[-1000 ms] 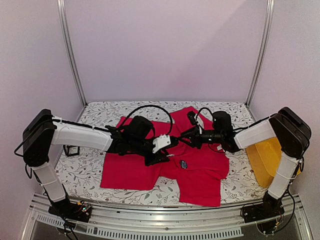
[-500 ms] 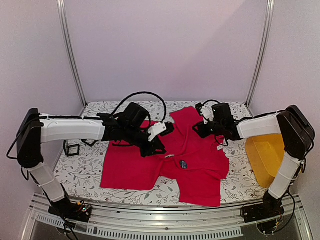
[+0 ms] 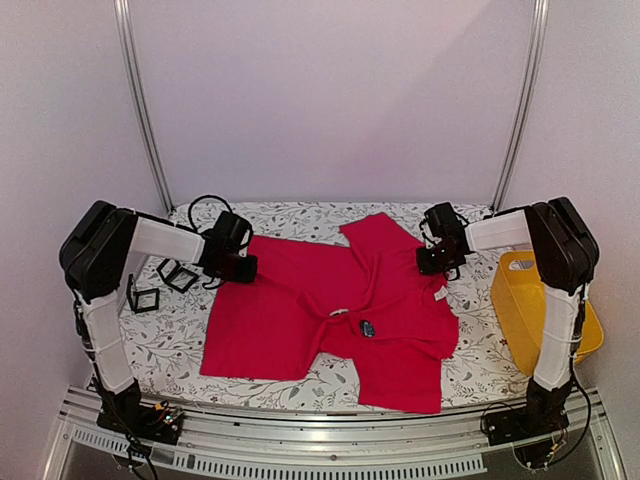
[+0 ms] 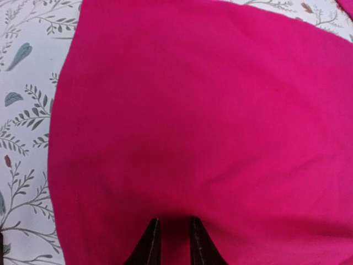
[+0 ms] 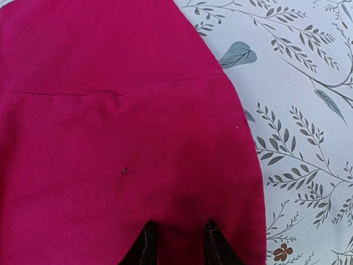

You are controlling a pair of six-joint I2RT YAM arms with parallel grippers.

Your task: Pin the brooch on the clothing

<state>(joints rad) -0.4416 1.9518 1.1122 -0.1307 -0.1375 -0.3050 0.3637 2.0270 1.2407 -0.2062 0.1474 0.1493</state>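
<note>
1. Left gripper (image 4: 171,240): jaws slightly parted, empty, over the T-shirt (image 3: 290,300) near the table's (image 3: 160,345) left edge.
2. Right gripper (image 5: 177,243): likewise, near the right edge.
3. Brooch (image 3: 367,328): on the T-shirt, mid-table; pinned or loose, too small to tell.
4. Judged: shirt-spreading step. Next, go on spreading the shirt flat.

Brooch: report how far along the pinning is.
Done, apparently: the brooch sits on the shirt near its middle; whether its pin is fastened is too small to tell. In hand: nothing; left gripper and right gripper are open over the shirt's edges. Left: perhaps only spreading the shirt flat.
</note>
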